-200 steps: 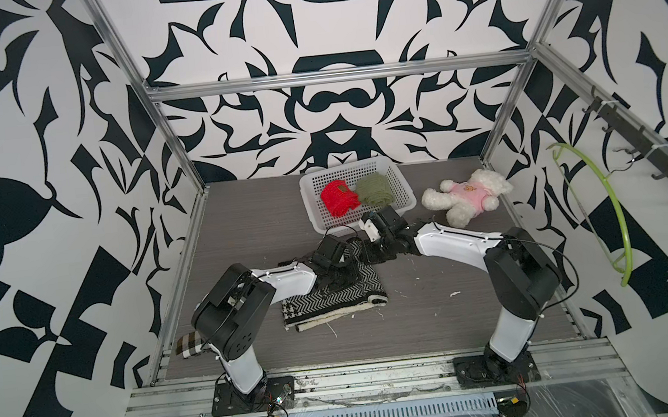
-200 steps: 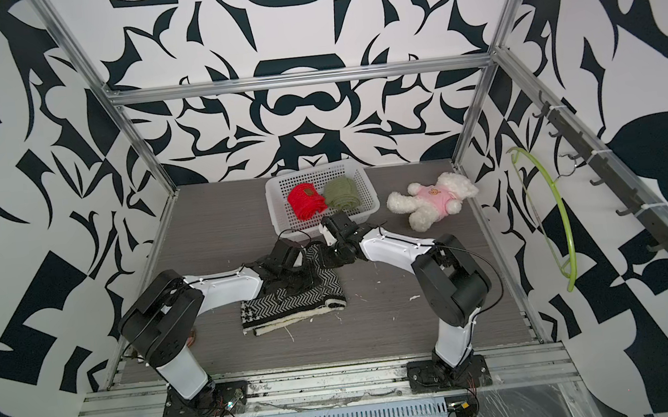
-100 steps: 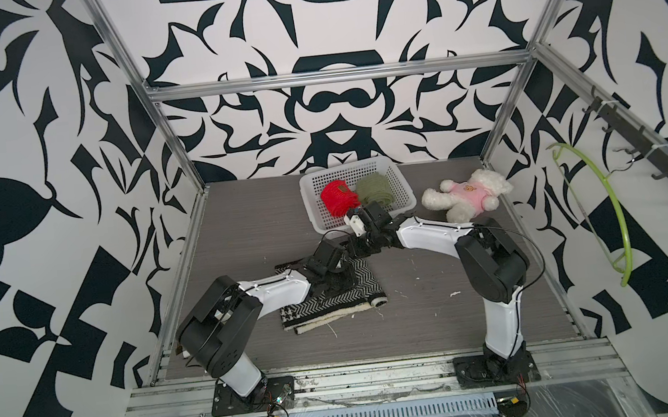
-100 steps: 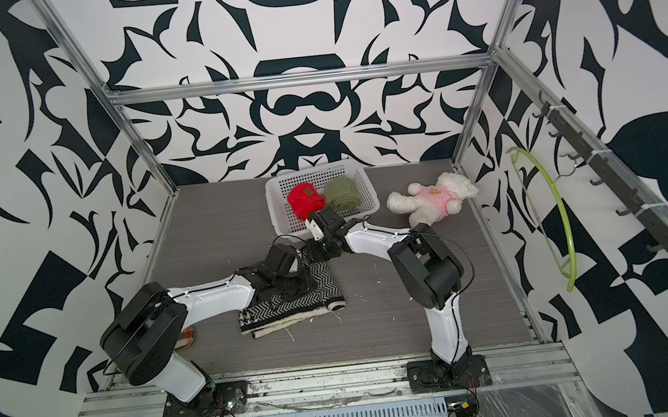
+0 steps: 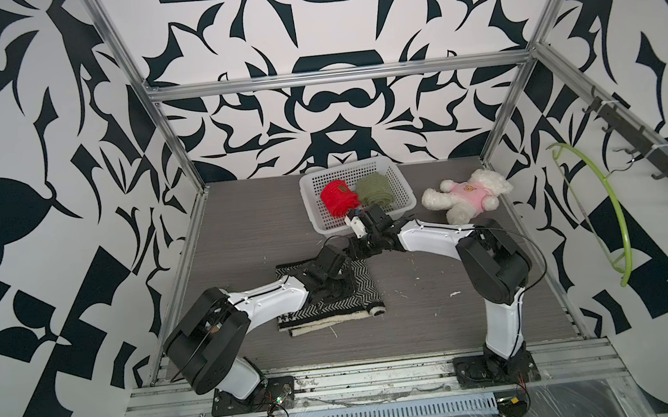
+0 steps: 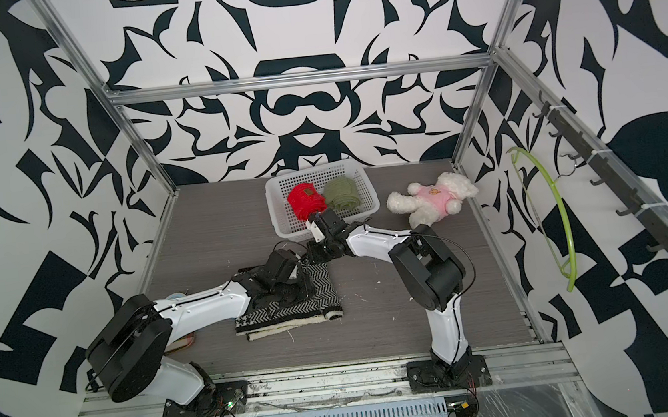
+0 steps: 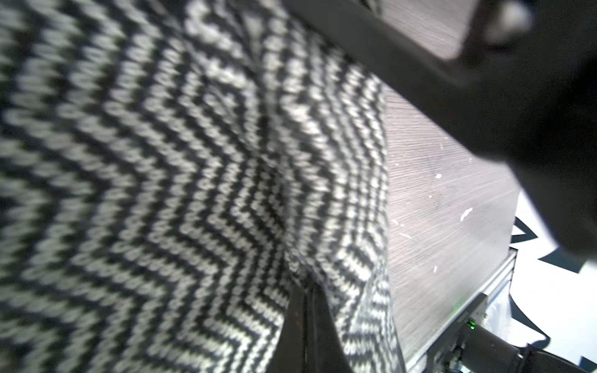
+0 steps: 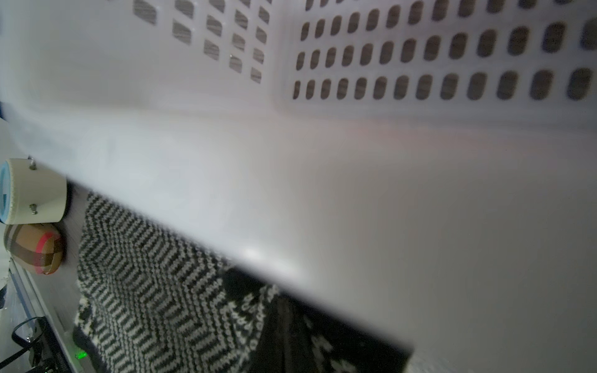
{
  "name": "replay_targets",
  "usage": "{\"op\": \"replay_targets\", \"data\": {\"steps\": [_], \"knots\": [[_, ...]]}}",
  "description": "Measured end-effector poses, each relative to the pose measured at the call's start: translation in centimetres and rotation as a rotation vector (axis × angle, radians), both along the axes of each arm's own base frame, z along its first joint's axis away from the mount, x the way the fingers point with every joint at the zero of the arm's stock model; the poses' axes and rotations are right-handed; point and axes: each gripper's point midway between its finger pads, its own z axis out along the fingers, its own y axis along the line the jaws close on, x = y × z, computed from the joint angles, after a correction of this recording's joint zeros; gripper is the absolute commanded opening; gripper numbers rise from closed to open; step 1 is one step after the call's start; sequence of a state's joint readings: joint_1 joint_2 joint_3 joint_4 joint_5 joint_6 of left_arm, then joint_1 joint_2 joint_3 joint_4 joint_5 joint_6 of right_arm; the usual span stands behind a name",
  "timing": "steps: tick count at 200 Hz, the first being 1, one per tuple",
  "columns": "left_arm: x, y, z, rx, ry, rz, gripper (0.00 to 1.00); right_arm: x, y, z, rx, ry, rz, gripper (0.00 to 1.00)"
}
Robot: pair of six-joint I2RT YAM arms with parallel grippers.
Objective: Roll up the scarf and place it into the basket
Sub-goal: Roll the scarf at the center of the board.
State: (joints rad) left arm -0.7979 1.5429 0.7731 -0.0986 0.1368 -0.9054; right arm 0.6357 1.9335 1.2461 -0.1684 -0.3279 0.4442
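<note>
A black-and-white herringbone scarf (image 5: 345,300) (image 6: 292,309) lies folded flat on the grey table in both top views. My left gripper (image 5: 341,284) (image 6: 289,287) is low over its middle. In the left wrist view the left gripper (image 7: 307,287) is shut, pinching a raised fold of the scarf (image 7: 193,193). My right gripper (image 5: 355,253) (image 6: 314,257) is at the scarf's far edge, just in front of the white basket (image 5: 309,187) (image 6: 276,190). In the right wrist view the right gripper (image 8: 284,300) is shut on the scarf's edge (image 8: 145,290), close under the basket wall (image 8: 355,161).
Inside the basket lie a red roll (image 5: 337,196) and a green roll (image 5: 374,189). A plush bear in pink (image 5: 469,200) lies to the basket's right. A green hanger (image 5: 612,208) hangs on the right wall. A plaid item (image 6: 184,343) sits by the left arm.
My right gripper has shifted a little left, nearer the basket's front wall. The left arm's elbow has swung out to the lower left. The scarf lies much as before.
</note>
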Motion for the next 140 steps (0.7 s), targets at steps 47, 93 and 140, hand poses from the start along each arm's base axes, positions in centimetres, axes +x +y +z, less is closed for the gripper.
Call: {"op": "replay_targets", "data": {"steps": [47, 93, 140], "knots": [[2.0, 0.6, 0.4, 0.011, -0.011, 0.000, 0.00, -1.4, -1.9, 0.2, -0.051, 0.023, -0.032, 0.00], [2.8, 2.4, -0.5, 0.018, 0.001, 0.025, 0.00, -2.0, -3.2, 1.5, -0.095, 0.018, -0.056, 0.00], [3.2, 3.7, -1.4, 0.001, 0.005, 0.029, 0.00, -2.6, -3.9, 1.5, -0.128, 0.030, -0.065, 0.00]]}}
